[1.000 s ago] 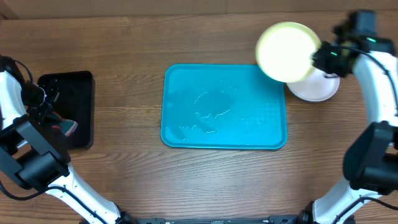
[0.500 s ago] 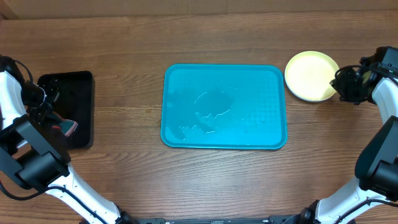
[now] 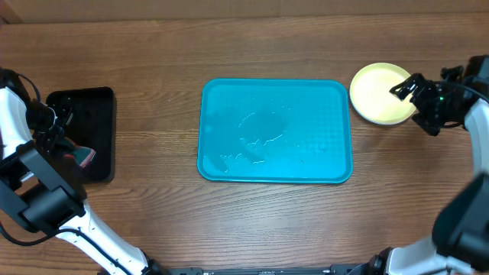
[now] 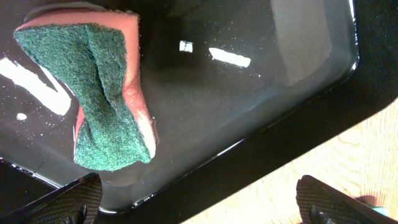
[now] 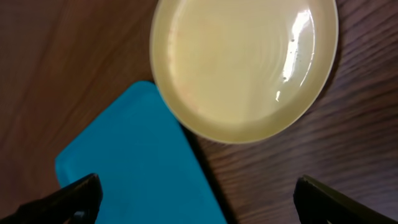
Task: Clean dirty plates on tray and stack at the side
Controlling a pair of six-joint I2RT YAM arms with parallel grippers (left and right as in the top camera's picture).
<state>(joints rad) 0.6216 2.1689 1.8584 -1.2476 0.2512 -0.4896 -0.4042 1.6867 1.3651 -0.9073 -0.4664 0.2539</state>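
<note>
The yellow-green plate (image 3: 378,95) lies flat near the tabletop's far right corner, just off the turquoise tray (image 3: 306,153), which is bare but wet. My right end effector (image 3: 416,103) hovers at the plate's right rim, fingers spread, gripping nothing. I judge I should lift straight away without nudging the rim. By the left edge, my left end effector (image 4: 199,202), also spread and empty, hangs over the black tray (image 4: 280,93) holding the sponge (image 4: 106,93).

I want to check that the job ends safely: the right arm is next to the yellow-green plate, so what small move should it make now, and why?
Probably draw the right end effector back from the yellow-green plate. The plate lies flat beside the tray, the end effector is open and holds nothing, and the tray carries no plates, only wet streaks.
</note>
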